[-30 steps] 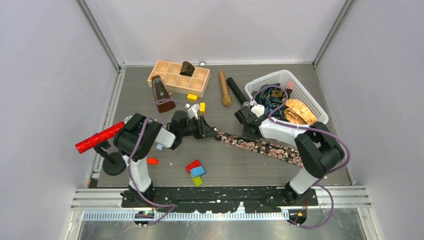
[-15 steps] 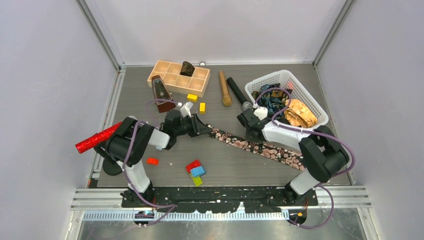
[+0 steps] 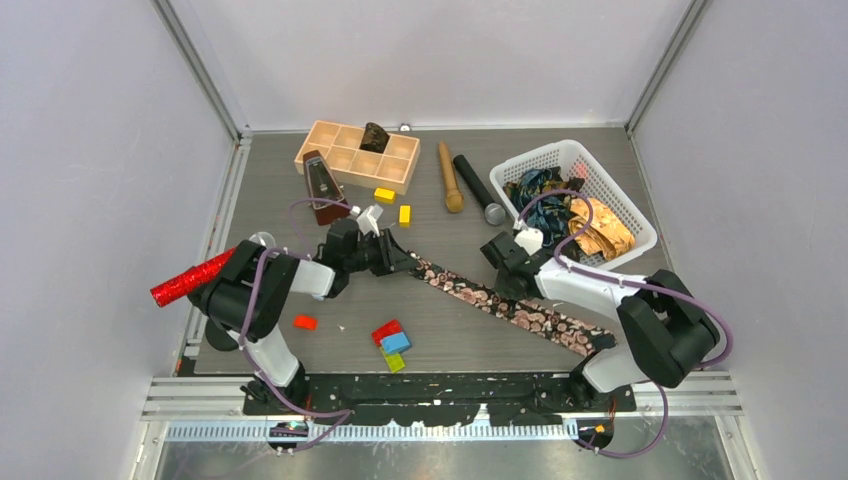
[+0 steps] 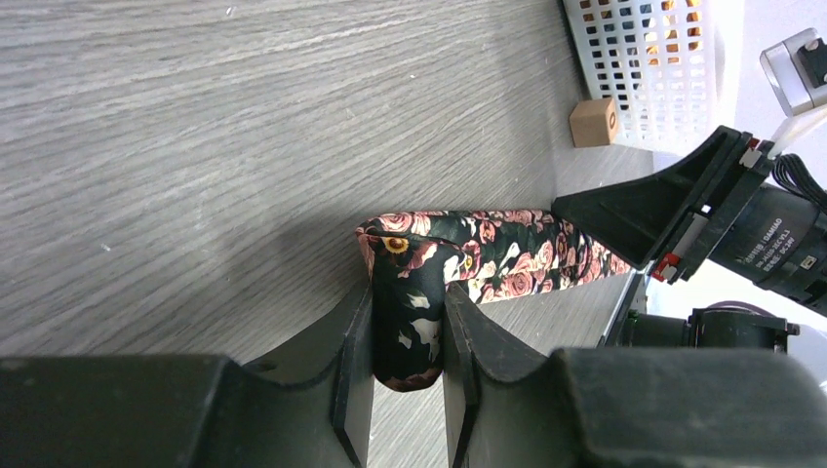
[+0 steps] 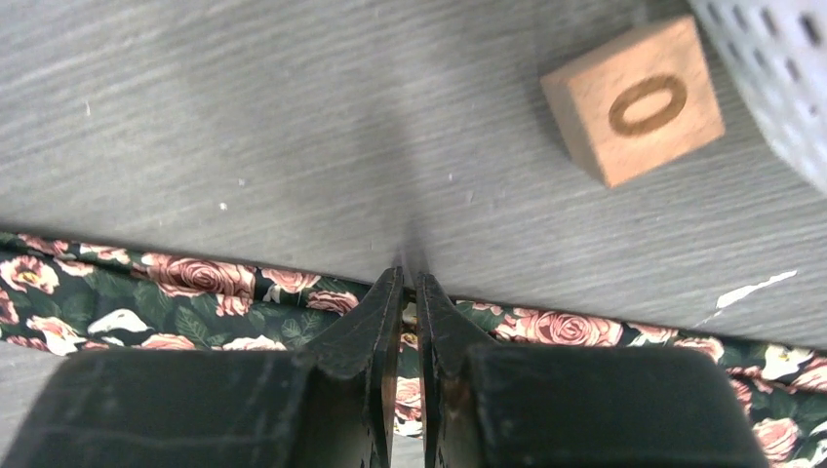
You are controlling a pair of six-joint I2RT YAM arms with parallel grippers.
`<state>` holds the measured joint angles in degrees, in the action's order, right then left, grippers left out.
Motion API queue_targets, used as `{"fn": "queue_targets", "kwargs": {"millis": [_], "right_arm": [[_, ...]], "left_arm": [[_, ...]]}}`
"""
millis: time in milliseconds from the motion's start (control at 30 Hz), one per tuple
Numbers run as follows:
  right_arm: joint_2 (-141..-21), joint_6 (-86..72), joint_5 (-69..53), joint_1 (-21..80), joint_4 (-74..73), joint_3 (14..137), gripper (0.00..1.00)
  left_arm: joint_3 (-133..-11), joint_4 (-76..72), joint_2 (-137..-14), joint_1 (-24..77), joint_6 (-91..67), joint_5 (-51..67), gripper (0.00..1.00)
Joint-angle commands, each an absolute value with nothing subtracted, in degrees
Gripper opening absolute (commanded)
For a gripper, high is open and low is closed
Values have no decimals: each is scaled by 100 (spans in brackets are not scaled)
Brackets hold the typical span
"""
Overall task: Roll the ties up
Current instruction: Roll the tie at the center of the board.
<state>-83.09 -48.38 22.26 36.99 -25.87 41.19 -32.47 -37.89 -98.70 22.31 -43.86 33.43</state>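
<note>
A black tie (image 3: pixel 500 300) with pink roses lies stretched diagonally across the table. My left gripper (image 3: pixel 398 256) is shut on its folded left end. In the left wrist view that end (image 4: pixel 410 331) sits pinched between the jaws of the left gripper (image 4: pixel 410 297), and the strip runs off to the right. My right gripper (image 3: pixel 503 275) stands over the middle of the tie with its jaws shut. In the right wrist view its tips (image 5: pixel 411 278) sit at the far edge of the tie (image 5: pixel 195 292). A blue-teal tie (image 3: pixel 540 190) and a golden-orange tie (image 3: pixel 600 225) lie in the white basket (image 3: pixel 560 150).
A wooden block (image 5: pixel 634 97) marked 0 lies beside the basket. At the back are a wooden compartment tray (image 3: pixel 355 155), a metronome (image 3: pixel 322 185), a wooden pin (image 3: pixel 449 178) and a black microphone (image 3: pixel 478 187). A red glittery microphone (image 3: pixel 195 277) stands at the left. Coloured blocks (image 3: pixel 392 343) lie near the front.
My left gripper has drawn the tie's end a little to the left and back. My right gripper has slid nearer along the tie, and the tie's right end has swung toward the front edge.
</note>
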Motion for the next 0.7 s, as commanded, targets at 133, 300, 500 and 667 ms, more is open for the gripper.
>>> {"fn": "queue_targets", "kwargs": {"millis": [133, 300, 500, 667], "right_arm": [[-7974, -5186, 1858, 4166, -3376, 3934, 17], [-7650, -5212, 2152, 4183, -3418, 3908, 17], [-7394, -5040, 2178, 4180, -3394, 4056, 17], [-7620, -4887, 2031, 4184, -3371, 4140, 17]], "left_arm": [[-3523, -3072, -9407, 2188, -3888, 3242, 21], [-3639, -2712, -9336, 2190, -3672, 3180, 21], [-3773, -2416, -9251, 2209, -3511, 3036, 20], [-3900, -2030, -9145, 2310, -3239, 2725, 19]]}}
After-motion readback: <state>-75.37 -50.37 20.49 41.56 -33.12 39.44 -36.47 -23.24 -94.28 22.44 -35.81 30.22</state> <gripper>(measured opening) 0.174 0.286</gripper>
